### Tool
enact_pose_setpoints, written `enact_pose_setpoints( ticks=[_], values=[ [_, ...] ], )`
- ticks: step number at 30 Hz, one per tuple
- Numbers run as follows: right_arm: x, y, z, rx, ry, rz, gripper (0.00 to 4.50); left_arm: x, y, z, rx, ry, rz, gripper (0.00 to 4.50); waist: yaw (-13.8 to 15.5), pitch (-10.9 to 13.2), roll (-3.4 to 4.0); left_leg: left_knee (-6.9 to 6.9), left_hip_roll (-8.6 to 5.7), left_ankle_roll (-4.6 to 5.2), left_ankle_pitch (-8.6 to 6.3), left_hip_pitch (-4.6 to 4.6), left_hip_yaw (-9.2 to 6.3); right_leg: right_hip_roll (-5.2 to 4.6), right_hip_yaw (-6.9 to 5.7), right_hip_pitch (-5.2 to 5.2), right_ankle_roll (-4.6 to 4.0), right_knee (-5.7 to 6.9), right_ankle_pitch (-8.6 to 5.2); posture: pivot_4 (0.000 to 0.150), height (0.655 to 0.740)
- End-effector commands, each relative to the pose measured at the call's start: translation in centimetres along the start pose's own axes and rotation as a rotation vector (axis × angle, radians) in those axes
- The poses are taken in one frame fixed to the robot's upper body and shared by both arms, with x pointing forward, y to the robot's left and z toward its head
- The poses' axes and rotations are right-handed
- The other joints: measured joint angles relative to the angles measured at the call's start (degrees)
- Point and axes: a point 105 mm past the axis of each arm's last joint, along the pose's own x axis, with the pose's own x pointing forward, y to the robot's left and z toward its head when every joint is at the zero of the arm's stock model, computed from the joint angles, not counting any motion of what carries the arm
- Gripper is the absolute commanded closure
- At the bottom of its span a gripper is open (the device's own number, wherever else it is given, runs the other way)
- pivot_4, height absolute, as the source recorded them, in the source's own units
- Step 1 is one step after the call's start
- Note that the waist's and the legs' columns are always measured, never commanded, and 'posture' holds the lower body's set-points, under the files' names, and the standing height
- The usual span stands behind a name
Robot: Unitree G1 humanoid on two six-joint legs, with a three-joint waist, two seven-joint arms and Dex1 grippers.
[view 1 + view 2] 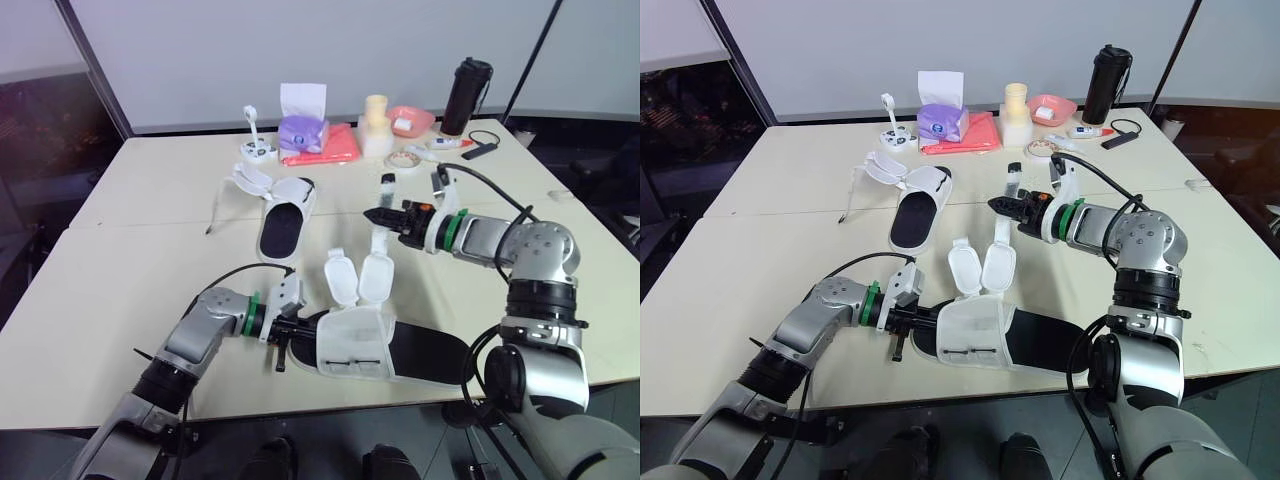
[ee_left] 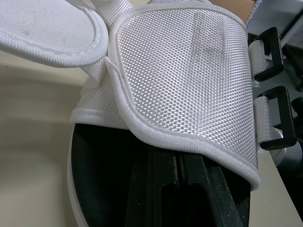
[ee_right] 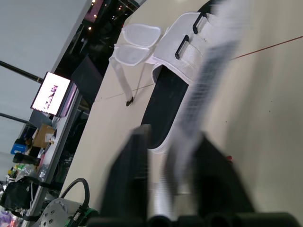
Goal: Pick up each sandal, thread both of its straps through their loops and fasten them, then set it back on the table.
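From the head, the near sandal [image 1: 350,345] lies at the table's [image 1: 120,300] front edge. The left gripper [image 1: 290,335] is at its toe, and it holds nothing. The right gripper [image 1: 378,215] is closing on the sandal's raised strap [image 1: 378,240].
Left wrist view: the mesh upper [image 2: 189,71] and two black loops [image 2: 270,52].
Right wrist view: the strap is between the fingers [image 3: 137,179], with the far sandal [image 3: 165,94] beyond.

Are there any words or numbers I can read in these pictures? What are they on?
No text here can be read.
purple pack: any print is too small to read.
small tube: its label is too small to read.
screen: it shows a blurred picture, with no letters I can make out.
near sandal, far sandal, black bottle: no writing visible.
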Motion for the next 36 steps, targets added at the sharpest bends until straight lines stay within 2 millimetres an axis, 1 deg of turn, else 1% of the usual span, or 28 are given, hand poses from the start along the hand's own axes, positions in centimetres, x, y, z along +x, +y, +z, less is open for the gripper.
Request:
enact_pose_setpoints(
  ticks=[1,2,3,4,6,7,9,10,11,14,16,18,21,24,25,26,30,31,32,33,34,36],
  values=[
    [-1.3,3.3,1.4,-0.088,-0.054,0.118,4.45,0.3,-0.2,-0.6,-0.011,0.023,0.000,4.50,0.0,0.0,0.00,-0.01,0.01,0.00,0.00,0.00,-0.01,0.00,0.00,0.00,0.00,0.00,0.00,0.150,0.7344],
    [-1.6,4.1,1.2,-0.113,-0.051,0.149,4.45,0.3,-0.2,-0.6,-0.011,0.024,-0.001,4.50,0.0,0.0,0.00,-0.02,0.01,0.00,0.00,0.00,-0.01,0.00,0.00,-0.01,0.00,-0.01,0.00,0.150,0.7344],
    [-2.3,5.4,0.7,-0.163,-0.045,0.209,4.45,0.3,-0.2,-0.6,-0.013,0.024,-0.002,4.50,0.1,0.0,0.00,-0.02,0.02,0.00,0.00,0.00,-0.01,0.00,0.00,-0.01,0.00,-0.01,0.00,0.150,0.7344],
    [-3.2,6.9,0.0,-0.238,-0.041,0.268,4.45,0.3,-0.1,-0.6,-0.013,0.026,-0.003,4.50,0.2,0.0,0.00,-0.02,0.03,0.00,0.00,0.00,-0.01,0.00,0.00,-0.01,0.00,-0.01,0.00,0.150,0.7344],
    [-4.4,9.1,-1.6,-0.358,-0.021,0.354,4.45,0.3,-0.1,-0.6,-0.014,0.028,-0.004,4.50,0.2,0.0,0.00,-0.05,0.07,0.00,0.00,-0.03,-0.04,0.00,-0.01,-0.03,0.01,-0.03,-0.01,0.150,0.7344],
    [-4.8,9.8,-2.3,-0.398,-0.011,0.382,4.45,0.3,0.0,-0.6,-0.014,0.029,-0.005,4.50,0.2,0.0,0.00,-0.06,0.07,0.00,0.00,-0.04,-0.04,-0.01,0.00,-0.03,0.01,-0.03,-0.01,0.150,0.7344],
    [-6.3,11.6,-4.5,-0.551,0.019,0.449,4.45,0.2,0.0,-0.6,-0.014,0.032,-0.005,4.50,0.1,0.0,0.00,-0.05,0.06,0.01,-0.01,-0.04,-0.03,-0.01,-0.01,-0.03,0.02,-0.04,-0.01,0.150,0.7344],
    [-6.7,12.0,-5.3,-0.601,0.032,0.467,4.45,0.1,0.1,-0.6,-0.015,0.033,-0.006,4.50,0.1,0.0,0.00,-0.05,0.06,0.01,0.00,-0.04,-0.03,-0.01,-0.01,-0.03,0.02,-0.04,-0.01,0.150,0.7344],
    [-7.2,12.3,-6.6,-0.680,0.066,0.472,4.45,0.1,0.1,-0.7,-0.016,0.035,-0.006,4.50,0.1,0.0,-0.01,-0.05,0.06,0.01,-0.01,-0.04,-0.03,0.00,-0.03,-0.02,0.02,-0.05,-0.01,0.150,0.7344],
    [-8.1,12.0,-9.4,-0.822,0.170,0.474,4.45,-0.1,0.0,-0.7,-0.019,0.040,-0.008,4.50,0.0,0.0,-0.02,-0.05,0.02,0.01,-0.01,-0.04,0.02,0.00,-0.03,-0.02,0.03,-0.08,-0.02,0.150,0.7344],
    [-8.4,11.0,-11.2,-0.910,0.258,0.449,4.45,-0.2,0.1,-0.8,-0.021,0.046,-0.011,4.50,0.0,0.0,-0.03,-0.05,0.02,0.01,-0.01,-0.03,0.03,0.01,-0.04,-0.03,0.04,-0.09,-0.02,0.150,0.7344],
    [-8.6,9.5,-13.0,-0.954,0.342,0.439,4.45,-0.3,0.1,-0.9,-0.024,0.051,-0.013,4.50,0.0,0.0,-0.06,-0.05,0.04,0.01,-0.02,-0.02,0.04,0.02,-0.05,-0.02,0.03,-0.10,-0.02,0.150,0.7344],
    [-8.7,7.9,-14.6,-0.999,0.410,0.450,4.45,-0.4,0.1,-1.0,-0.025,0.060,-0.015,4.50,-0.1,0.0,-0.09,-0.05,0.04,0.01,-0.02,-0.02,0.07,0.01,-0.05,-0.01,0.04,-0.12,-0.03,0.150,0.7344],
    [-8.5,7.0,-15.3,-1.013,0.429,0.464,4.45,-0.6,0.3,-1.0,-0.025,0.066,-0.012,4.50,-0.1,0.0,-0.09,-0.05,0.08,0.01,-0.02,-0.01,0.08,0.02,-0.05,-0.01,0.03,-0.12,-0.03,0.150,0.7344],
    [-8.5,6.9,-15.4,-1.018,0.434,0.469,3.88,-0.6,0.3,-0.9,-0.025,0.067,-0.011,4.50,0.0,0.0,-0.09,-0.05,0.08,0.00,-0.02,-0.01,0.08,0.02,-0.05,-0.01,0.03,-0.12,-0.03,0.150,0.7344],
    [-8.5,6.8,-15.6,-1.012,0.442,0.479,3.67,-0.6,0.3,-0.9,-0.025,0.068,-0.010,4.50,0.0,0.0,-0.10,-0.05,0.09,0.00,-0.02,-0.01,0.08,0.02,-0.05,-0.01,0.03,-0.12,-0.03,0.150,0.7344],
    [-8.8,6.6,-15.7,-1.046,0.455,0.493,1.71,-0.8,0.4,-1.0,-0.028,0.071,-0.007,4.50,0.1,0.0,-0.10,-0.05,0.11,0.00,-0.02,-0.02,0.05,0.01,-0.05,0.00,0.02,-0.15,-0.03,0.150,0.7344],
    [-9.1,6.5,-15.8,-1.060,0.469,0.496,1.22,-0.8,0.4,-1.0,-0.028,0.071,-0.006,4.50,0.2,0.0,-0.10,-0.05,0.11,0.00,-0.02,-0.02,0.04,0.01,-0.05,0.00,0.02,-0.15,-0.03,0.150,0.7344],
    [-9.5,6.4,-15.9,-1.076,0.494,0.500,0.61,-0.8,0.4,-1.1,-0.029,0.072,-0.006,4.50,0.2,0.0,-0.10,-0.05,0.11,0.00,-0.02,-0.02,0.04,0.01,-0.05,0.00,0.02,-0.15,-0.03,0.150,0.7344],
    [-10.0,6.3,-16.0,-1.086,0.519,0.503,0.20,-0.8,0.4,-1.1,-0.029,0.072,-0.006,4.50,0.2,0.0,-0.10,-0.05,0.11,0.00,-0.02,-0.02,0.04,0.01,-0.05,0.00,0.02,-0.15,-0.03,0.150,0.7344],
    [-10.6,6.1,-16.1,-1.091,0.547,0.505,0.04,-0.8,0.4,-1.1,-0.029,0.072,-0.006,4.50,0.2,0.0,-0.10,-0.05,0.11,0.00,-0.02,-0.02,0.04,0.00,-0.05,0.01,0.02,-0.16,-0.03,0.150,0.7344],
    [-11.8,5.7,-16.1,-1.093,0.602,0.492,0.04,-0.7,0.5,-1.1,-0.027,0.071,-0.008,4.50,0.2,0.0,-0.11,-0.05,0.11,0.00,-0.02,-0.02,0.04,0.00,-0.06,0.02,0.02,-0.17,-0.03,0.150,0.7344]
  ],
)
